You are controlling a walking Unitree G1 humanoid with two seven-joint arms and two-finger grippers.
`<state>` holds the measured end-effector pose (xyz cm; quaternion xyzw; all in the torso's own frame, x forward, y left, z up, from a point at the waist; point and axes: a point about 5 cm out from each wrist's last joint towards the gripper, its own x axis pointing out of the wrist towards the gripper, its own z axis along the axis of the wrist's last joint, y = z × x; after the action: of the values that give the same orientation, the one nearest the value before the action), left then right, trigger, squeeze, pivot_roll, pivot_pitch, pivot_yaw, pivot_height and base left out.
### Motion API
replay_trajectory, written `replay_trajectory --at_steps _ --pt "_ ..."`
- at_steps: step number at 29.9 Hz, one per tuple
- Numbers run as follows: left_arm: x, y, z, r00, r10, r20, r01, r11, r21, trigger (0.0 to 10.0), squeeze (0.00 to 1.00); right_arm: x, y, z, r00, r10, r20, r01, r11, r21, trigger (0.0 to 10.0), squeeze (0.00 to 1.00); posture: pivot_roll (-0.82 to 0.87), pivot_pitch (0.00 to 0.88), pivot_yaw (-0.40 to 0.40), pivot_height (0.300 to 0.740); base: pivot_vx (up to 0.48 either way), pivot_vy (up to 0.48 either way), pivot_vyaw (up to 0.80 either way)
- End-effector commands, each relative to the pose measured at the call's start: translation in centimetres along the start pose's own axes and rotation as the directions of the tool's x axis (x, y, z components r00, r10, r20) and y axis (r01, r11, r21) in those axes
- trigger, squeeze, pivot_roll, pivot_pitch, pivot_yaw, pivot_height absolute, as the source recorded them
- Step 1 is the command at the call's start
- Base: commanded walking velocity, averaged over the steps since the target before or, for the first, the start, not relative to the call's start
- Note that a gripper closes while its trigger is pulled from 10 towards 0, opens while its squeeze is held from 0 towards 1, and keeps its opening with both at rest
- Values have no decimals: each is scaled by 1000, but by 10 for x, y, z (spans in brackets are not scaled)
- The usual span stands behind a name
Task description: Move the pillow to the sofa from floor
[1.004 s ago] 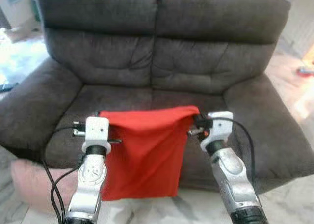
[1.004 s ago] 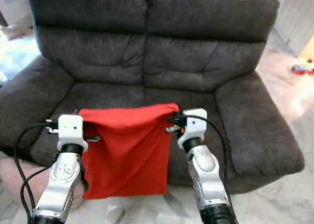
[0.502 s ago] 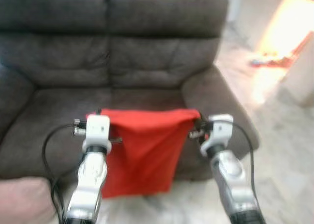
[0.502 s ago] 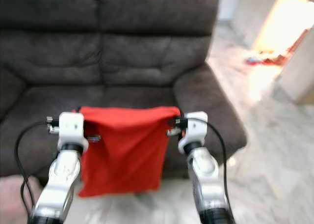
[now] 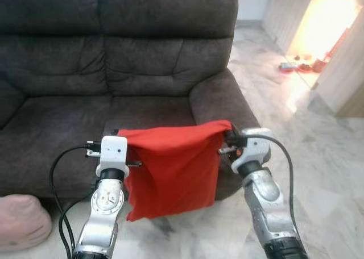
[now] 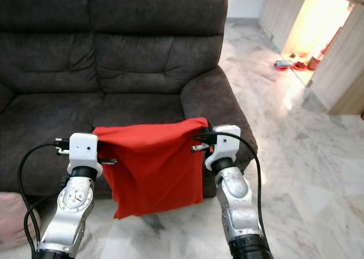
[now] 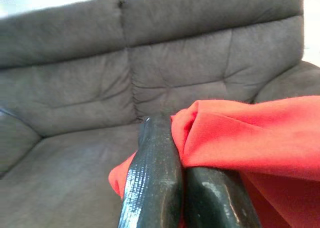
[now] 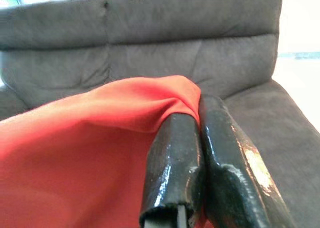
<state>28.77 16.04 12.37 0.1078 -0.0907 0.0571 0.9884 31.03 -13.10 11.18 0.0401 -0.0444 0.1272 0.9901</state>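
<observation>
A flat red cloth pillow cover [image 5: 170, 168] hangs stretched between my two grippers, in front of the dark grey sofa [image 5: 114, 54] and above the floor. My left gripper [image 5: 120, 135] is shut on its left top corner; the left wrist view has the black fingers [image 7: 152, 163] pinched on the red fold. My right gripper [image 5: 227, 136] is shut on the right top corner, fingers [image 8: 172, 153] clamped on the cloth. A pink pillow [image 5: 20, 220] lies on the floor at the lower left, beside the sofa's front.
The sofa's right armrest [image 5: 219, 100] stands just behind the cloth. Pale marble floor [image 5: 313, 162] stretches to the right. A bright doorway with small objects on the floor [image 5: 296, 66] is at the far right, beside a wooden panel [image 5: 344, 66].
The camera has swung to the right, so the sofa sits further left and more floor shows. Both grippers still hold the red cloth the same way.
</observation>
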Motion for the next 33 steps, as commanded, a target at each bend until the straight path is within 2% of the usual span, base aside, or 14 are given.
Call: replay_trajectory --at_steps 1,8,25,33 --pt "6 7 15 997 37 69 -36 999 -15 10000 0 5 1 15 997 12 71 -11 1000 -17 10000 0 34 21 -35 740 0 0 0" --pt "6 6 14 997 30 67 -30 1000 0 10000 0 4 2 15 997 18 72 -16 1000 -20 10000 0 31 25 -33 740 0 0 0" --pt "6 5 15 997 29 73 -28 1000 -10 10000 0 4 1 17 997 19 78 -17 1000 -21 10000 0 28 25 -35 740 0 -253 0" --pt "6 3 17 996 2 86 0 1000 -25 10000 0 5 2 18 996 20 86 -18 1000 -17 10000 0 27 25 -36 740 0 0 0"
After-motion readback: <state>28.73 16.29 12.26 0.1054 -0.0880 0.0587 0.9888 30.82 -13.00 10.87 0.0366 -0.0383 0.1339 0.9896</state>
